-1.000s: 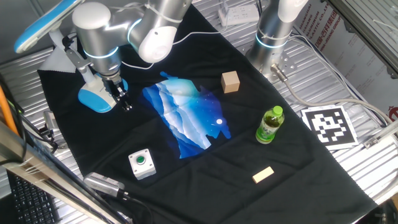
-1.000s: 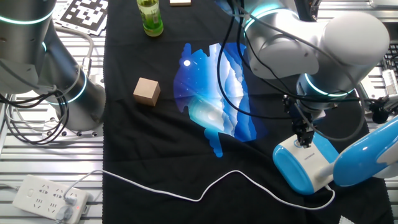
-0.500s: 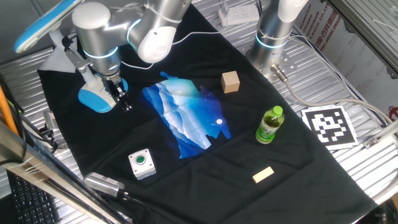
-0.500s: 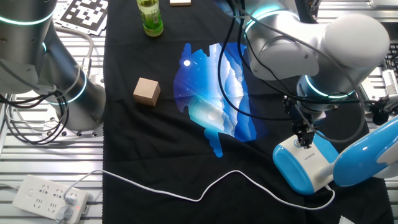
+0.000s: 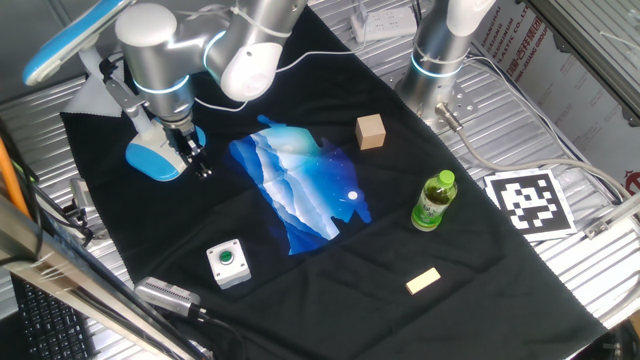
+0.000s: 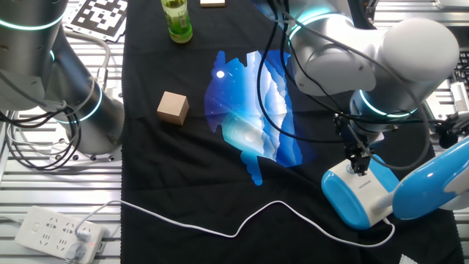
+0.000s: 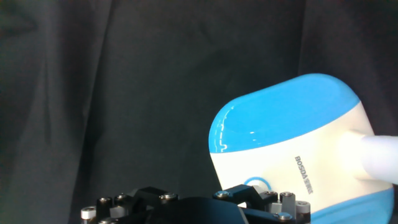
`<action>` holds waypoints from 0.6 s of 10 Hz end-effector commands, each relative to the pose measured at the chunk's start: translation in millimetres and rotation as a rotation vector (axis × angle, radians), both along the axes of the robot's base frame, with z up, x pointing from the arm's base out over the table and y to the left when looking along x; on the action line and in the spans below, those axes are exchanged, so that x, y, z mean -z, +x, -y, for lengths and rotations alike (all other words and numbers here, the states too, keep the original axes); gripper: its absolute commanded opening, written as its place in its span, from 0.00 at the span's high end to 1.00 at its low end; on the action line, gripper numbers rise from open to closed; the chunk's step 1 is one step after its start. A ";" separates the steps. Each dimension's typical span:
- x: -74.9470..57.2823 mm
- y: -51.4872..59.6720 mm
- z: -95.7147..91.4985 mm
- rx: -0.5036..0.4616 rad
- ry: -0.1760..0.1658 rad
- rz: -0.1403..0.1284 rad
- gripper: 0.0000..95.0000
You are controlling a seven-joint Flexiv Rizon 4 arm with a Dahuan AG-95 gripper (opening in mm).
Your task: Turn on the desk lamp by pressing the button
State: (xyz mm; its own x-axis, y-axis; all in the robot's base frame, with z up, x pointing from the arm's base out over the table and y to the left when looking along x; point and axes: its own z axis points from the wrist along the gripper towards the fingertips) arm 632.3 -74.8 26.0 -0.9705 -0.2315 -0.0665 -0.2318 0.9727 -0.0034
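The desk lamp's blue-and-white oval base (image 5: pixel 152 159) sits at the far left of the black cloth, and its long blue-edged head (image 5: pixel 72 40) reaches out above it. My gripper (image 5: pixel 196 161) points down at the base's right end; in the other fixed view my gripper (image 6: pixel 359 168) stands right over the base's white top (image 6: pixel 357 192). In the hand view the base (image 7: pixel 286 137) fills the right side. The round button (image 7: pixel 257 185) with its thin ring shows at the bottom edge, partly hidden by the hand's body. No view shows the fingertips' gap.
A green push-button on a white box (image 5: pixel 228 261), a wooden cube (image 5: pixel 370 131), a green bottle (image 5: pixel 434 199) and a small wooden block (image 5: pixel 423 281) lie on the cloth. A second arm's base (image 5: pixel 438 62) stands at the back. The lamp's white cable (image 6: pixel 220 227) runs to a power strip (image 6: pixel 53 235).
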 end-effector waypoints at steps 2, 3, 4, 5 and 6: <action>2.0 1.7 -1.3 -0.001 -0.001 0.000 0.20; 2.3 1.9 -1.6 0.001 -0.002 0.000 0.20; 2.4 1.9 -1.6 -0.001 -0.011 -0.001 0.20; 2.7 1.8 -1.7 -0.002 -0.014 -0.002 0.20; 3.4 1.6 -1.4 -0.002 -0.021 -0.005 0.20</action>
